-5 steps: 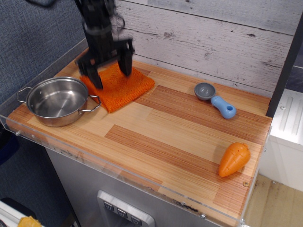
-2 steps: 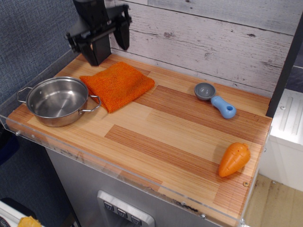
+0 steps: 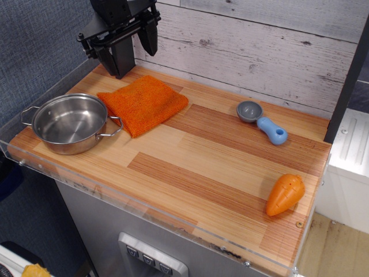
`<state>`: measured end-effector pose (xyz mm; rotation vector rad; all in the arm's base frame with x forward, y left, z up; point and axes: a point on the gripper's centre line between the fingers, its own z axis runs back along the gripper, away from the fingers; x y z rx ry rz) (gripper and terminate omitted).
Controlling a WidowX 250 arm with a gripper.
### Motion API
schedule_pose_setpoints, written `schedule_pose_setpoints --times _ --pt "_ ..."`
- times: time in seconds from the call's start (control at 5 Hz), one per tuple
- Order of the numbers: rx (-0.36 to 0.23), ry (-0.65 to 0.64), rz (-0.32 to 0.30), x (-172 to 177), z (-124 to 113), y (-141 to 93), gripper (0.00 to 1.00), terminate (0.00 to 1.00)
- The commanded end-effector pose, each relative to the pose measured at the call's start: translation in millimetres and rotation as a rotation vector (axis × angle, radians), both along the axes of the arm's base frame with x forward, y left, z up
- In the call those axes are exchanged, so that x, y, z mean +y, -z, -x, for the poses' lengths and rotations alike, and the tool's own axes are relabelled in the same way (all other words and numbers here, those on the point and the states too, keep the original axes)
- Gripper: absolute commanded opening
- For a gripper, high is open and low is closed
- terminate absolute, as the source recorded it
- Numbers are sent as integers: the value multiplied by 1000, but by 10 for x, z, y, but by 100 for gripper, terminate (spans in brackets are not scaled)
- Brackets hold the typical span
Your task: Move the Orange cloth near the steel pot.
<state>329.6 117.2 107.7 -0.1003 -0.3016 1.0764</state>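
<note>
The steel pot (image 3: 69,123) sits on the wooden tabletop (image 3: 219,167) close to its left front corner, upright and empty, with one wire loop handle pointing left and the other pointing right. The Orange cloth (image 3: 143,104) lies flat just beside the pot on its right and a little behind it; the cloth's near left edge comes up against the pot's right handle, though whether the two actually touch cannot be told. The black gripper (image 3: 134,47) hangs in the air above and behind the pot, over the far edge of the cloth and clear of it. Its two fingers are spread wide apart with nothing between them. Well apart from the pot, far to its right, a grey-and-blue scoop (image 3: 263,122) lies on the wood with its bowl towards the pot and its blue handle pointing away. Farther still from the pot, near the right front corner of the tabletop, an orange plastic carrot (image 3: 285,194) rests on its side.
</note>
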Motion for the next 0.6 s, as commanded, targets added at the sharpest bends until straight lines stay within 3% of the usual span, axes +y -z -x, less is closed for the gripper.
schedule_pose_setpoints --times 0.0,0.2,0.4 --pt "-41 3 -16 -11 70 -124 100 0" --pt "-41 3 -16 -11 70 -124 100 0" --pt "-41 3 -16 -11 70 -124 100 100"
